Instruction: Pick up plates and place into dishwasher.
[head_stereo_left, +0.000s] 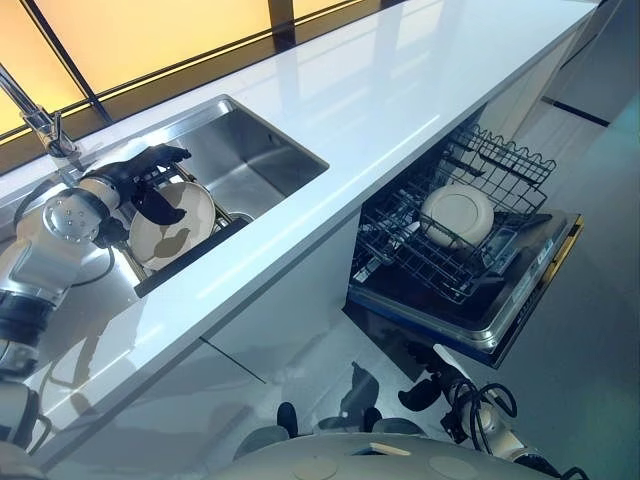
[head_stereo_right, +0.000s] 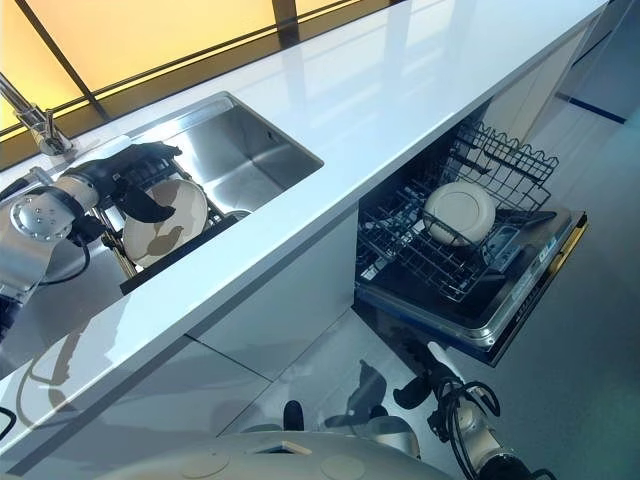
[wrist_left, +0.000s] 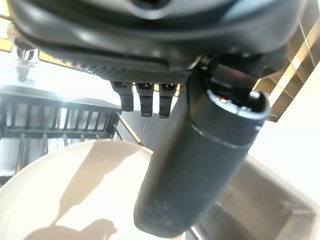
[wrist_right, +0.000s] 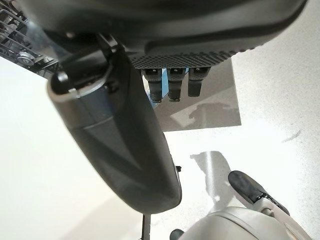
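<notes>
**Left hand at the plate in the sink rack; dishwasher well off to the right**

You see the left hand (head_stereo_left: 150, 178) reaching over the sink (head_stereo_left: 262, 152) to a cream plate (head_stereo_left: 172, 222) that stands on edge, leaning in a dark dish rack (head_stereo_left: 190, 255) in the middle of the sink. The plate's face is turned toward the robot, its rim running up and down, so your grasp must come across the upper rim. The thumb lies over the plate's front face; the fingers (wrist_left: 142, 100) hang straight and relaxed above the upper rim, behind it or just over it. Whether the thumb touches the plate you cannot tell, and nothing is yet pinched. The open dishwasher (head_stereo_left: 470, 300), below the tabletop (head_stereo_left: 400, 90), sits well apart to the right; its pulled-out wire basket (head_stereo_left: 500, 165) already carries one white plate (head_stereo_left: 457, 215). The right hand (head_stereo_right: 420, 385) hangs low beside that door, fingers straight, holding nothing, and is the nearer hand to the basket
</notes>
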